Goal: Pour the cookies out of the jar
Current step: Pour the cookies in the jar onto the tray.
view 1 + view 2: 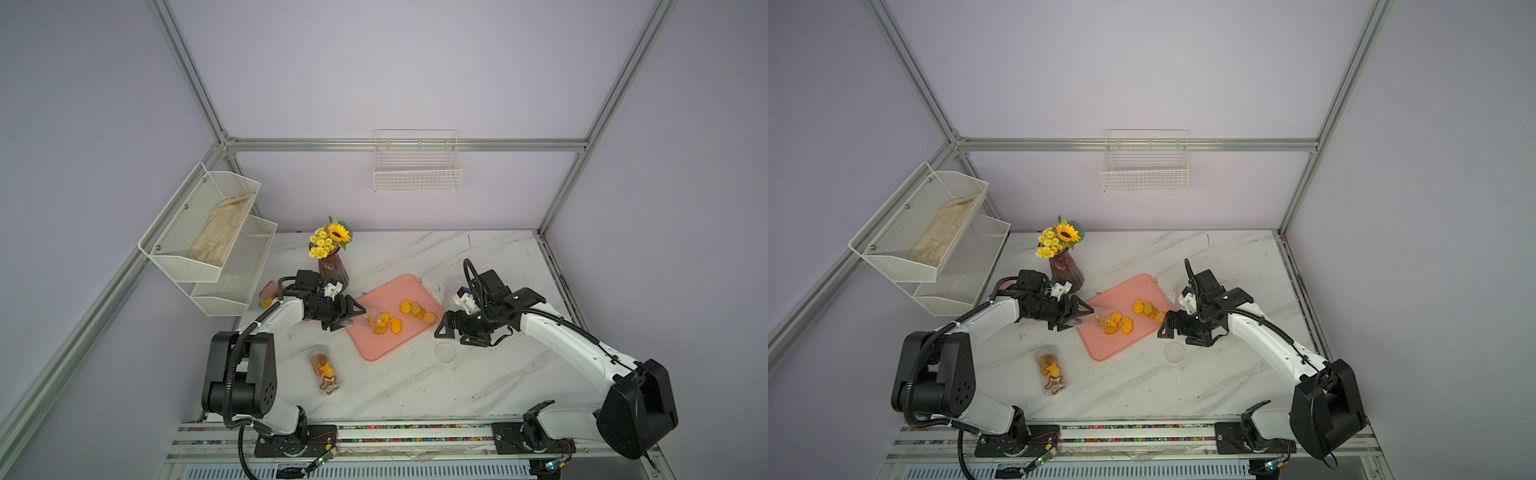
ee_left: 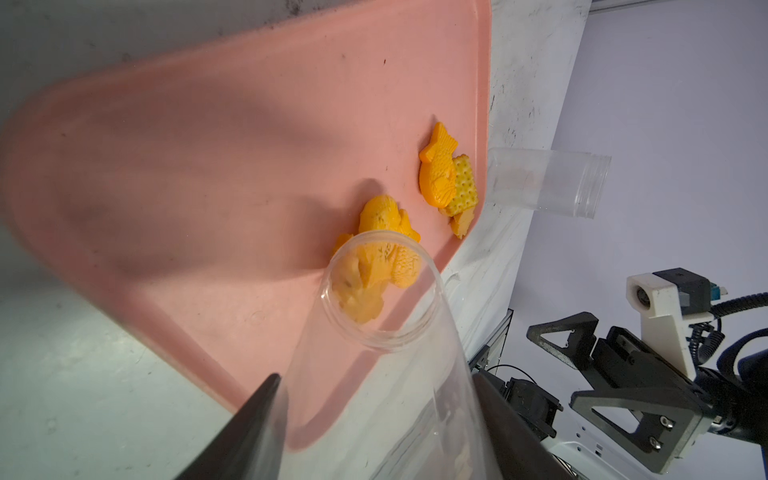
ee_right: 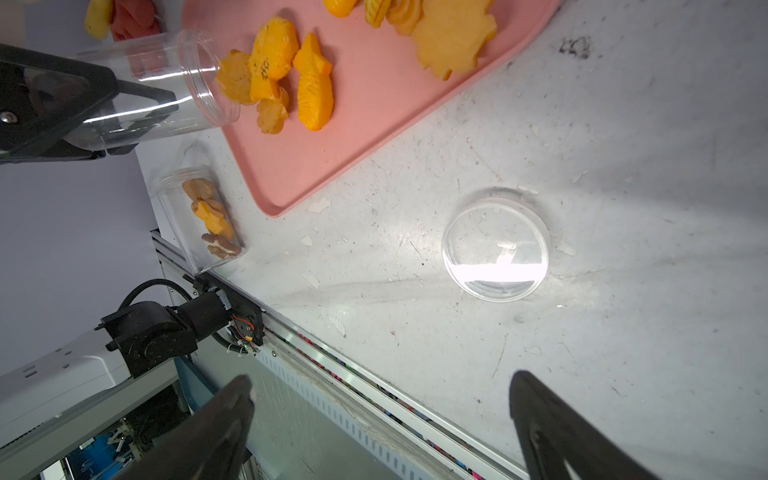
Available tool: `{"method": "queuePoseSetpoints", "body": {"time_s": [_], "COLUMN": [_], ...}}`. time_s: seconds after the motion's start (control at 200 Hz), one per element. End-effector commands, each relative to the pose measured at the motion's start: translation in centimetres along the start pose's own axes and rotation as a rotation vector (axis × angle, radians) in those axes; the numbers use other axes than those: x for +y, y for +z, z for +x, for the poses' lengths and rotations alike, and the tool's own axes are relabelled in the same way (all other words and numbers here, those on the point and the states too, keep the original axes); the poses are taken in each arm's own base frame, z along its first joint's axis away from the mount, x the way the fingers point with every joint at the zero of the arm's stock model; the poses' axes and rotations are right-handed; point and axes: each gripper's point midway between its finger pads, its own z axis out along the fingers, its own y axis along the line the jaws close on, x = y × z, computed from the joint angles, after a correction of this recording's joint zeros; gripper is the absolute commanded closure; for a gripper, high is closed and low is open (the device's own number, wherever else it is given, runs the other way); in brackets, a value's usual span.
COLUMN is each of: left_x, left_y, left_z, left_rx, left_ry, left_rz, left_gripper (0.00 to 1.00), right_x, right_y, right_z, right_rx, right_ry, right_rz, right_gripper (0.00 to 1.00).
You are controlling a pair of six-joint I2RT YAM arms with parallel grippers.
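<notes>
My left gripper [image 1: 351, 316] [image 2: 378, 415] is shut on a clear jar [image 1: 366, 320] [image 2: 386, 353] [image 3: 166, 83], tilted with its mouth low over the near-left part of the pink tray [image 1: 374, 349] [image 2: 208, 166]. Orange-yellow cookies [image 1: 384, 323] [image 2: 374, 266] [image 3: 274, 70] lie heaped at the jar's mouth, and the jar's body looks see-through and mostly bare. More cookies [image 1: 415, 309] [image 2: 440, 174] rest near the tray's right edge. My right gripper [image 1: 455, 334] [image 3: 380, 415] hangs open and holds nothing, off the tray's right corner.
A clear lid [image 1: 445, 352] [image 3: 494, 249] lies on the marble just in front of the right gripper. A second jar of cookies [image 1: 324, 370] [image 3: 203, 216] lies left of the tray. An empty jar [image 1: 451, 293] [image 2: 544, 183] stands by the tray's right edge. A flower vase [image 1: 332, 270] stands behind the left gripper.
</notes>
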Motion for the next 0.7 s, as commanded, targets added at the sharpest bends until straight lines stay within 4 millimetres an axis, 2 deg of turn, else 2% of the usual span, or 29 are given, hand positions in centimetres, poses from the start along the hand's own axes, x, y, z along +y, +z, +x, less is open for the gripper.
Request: {"method": "queuePoseSetpoints", "body": {"time_s": [0.0, 0.49, 0.695], "left_x": [-2.9, -2.62, -3.38], "left_y": [-1.13, -1.16, -1.89], "left_z": [-1.48, -1.1, -0.77], "left_rx": [-0.042, -0.034, -0.033], "left_ry": [0.06, 0.065, 0.075], "left_rz": [0.077, 0.065, 0.07], "left_gripper": [0.35, 0.35, 0.35], "right_x": [-0.05, 0.07, 0.27], "right_y": [-0.26, -0.3, -0.48], "right_z": [0.38, 0.26, 0.12], "right_rx": [-0.007, -0.01, -0.016], "right_ry": [-0.012, -0.007, -0.007], "right_rz": [0.008, 0.003, 0.001], "right_gripper": [0.03, 0.03, 0.03]}}
